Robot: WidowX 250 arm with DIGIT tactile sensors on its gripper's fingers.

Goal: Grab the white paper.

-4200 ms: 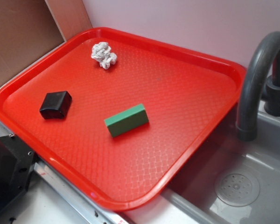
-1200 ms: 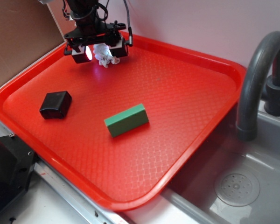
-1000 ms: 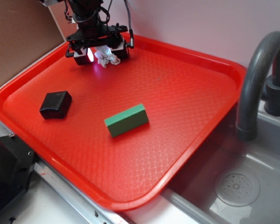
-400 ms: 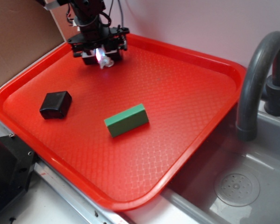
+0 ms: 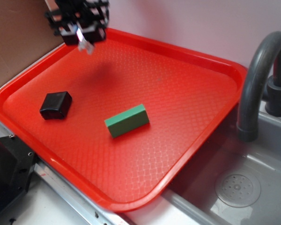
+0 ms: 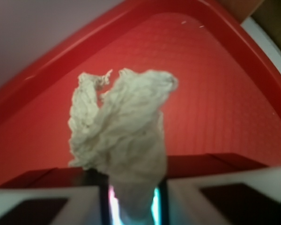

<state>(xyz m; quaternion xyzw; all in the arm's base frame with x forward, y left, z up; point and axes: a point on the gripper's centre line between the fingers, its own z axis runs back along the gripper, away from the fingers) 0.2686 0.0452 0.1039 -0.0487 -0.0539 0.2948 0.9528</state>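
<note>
at the far left corner of the red tray (image 5: pixel 187 154), the gripper (image 5: pixel 83 41) hangs above the surface with its shadow on the tray below it. its jaws are pinched nearly together on the white paper (image 5: pixel 85 45), of which only a small pale scrap shows beneath the black frame from outside. the wrist view gives the better look: the white paper (image 6: pixel 119 136) fills the middle, its lower end squeezed into the narrow slot between the two fingers (image 6: pixel 42 201), its crumpled top flaring out above them, and the tray (image 6: pixel 215 108) lies behind it with a clear gap, so the wad is off the surface and touching nothing but the gripper.

nearer the left edge of the tray sits the black box (image 5: pixel 55 105), untouched and well apart from the gripper. toward the middle, closer to the front edge, lies the green block (image 5: pixel 127 120), also left alone. to the right, beyond the tray's right edge, stand the grey faucet (image 5: pixel 258 79) and the sink (image 5: pixel 253 173) with its drain.

judging by this, the grab itself looks done: the paper is gripped and lifted. what may remain is only holding it securely; the pinch sits on the wad's lower end, so a slip is the thing to watch.
</note>
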